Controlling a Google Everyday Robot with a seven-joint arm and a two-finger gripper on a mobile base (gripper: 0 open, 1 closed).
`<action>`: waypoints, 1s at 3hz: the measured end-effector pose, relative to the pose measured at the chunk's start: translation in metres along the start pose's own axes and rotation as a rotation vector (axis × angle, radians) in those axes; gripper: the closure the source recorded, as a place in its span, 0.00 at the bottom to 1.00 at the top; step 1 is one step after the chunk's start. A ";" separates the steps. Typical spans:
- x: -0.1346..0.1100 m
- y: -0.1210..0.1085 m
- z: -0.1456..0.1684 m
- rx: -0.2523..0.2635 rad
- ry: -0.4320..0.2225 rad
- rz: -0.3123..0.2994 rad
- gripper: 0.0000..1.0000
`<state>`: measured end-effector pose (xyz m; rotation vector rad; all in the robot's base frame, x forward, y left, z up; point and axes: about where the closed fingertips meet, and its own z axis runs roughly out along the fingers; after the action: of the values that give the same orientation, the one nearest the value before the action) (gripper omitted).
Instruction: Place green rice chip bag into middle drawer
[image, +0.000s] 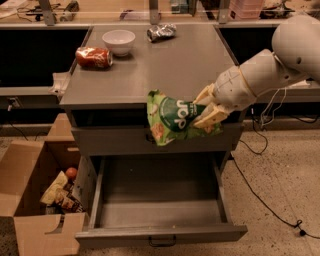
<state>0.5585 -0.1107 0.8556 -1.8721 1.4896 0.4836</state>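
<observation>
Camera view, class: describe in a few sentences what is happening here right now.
The robot's gripper has its jaws closed on the green rice chip bag. It holds the bag in the air in front of the upper drawer, above the pulled-out middle drawer. The bag is not yet in that drawer. On the cabinet top sit a red can on its side, a white bowl and a crumpled silver foil bag.
</observation>
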 end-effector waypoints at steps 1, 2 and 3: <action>0.042 0.052 0.021 -0.065 0.032 0.108 1.00; 0.040 0.050 0.021 -0.063 0.031 0.103 1.00; 0.058 0.058 0.026 -0.061 0.050 0.156 1.00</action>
<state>0.5226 -0.1395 0.7830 -1.8342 1.6800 0.5639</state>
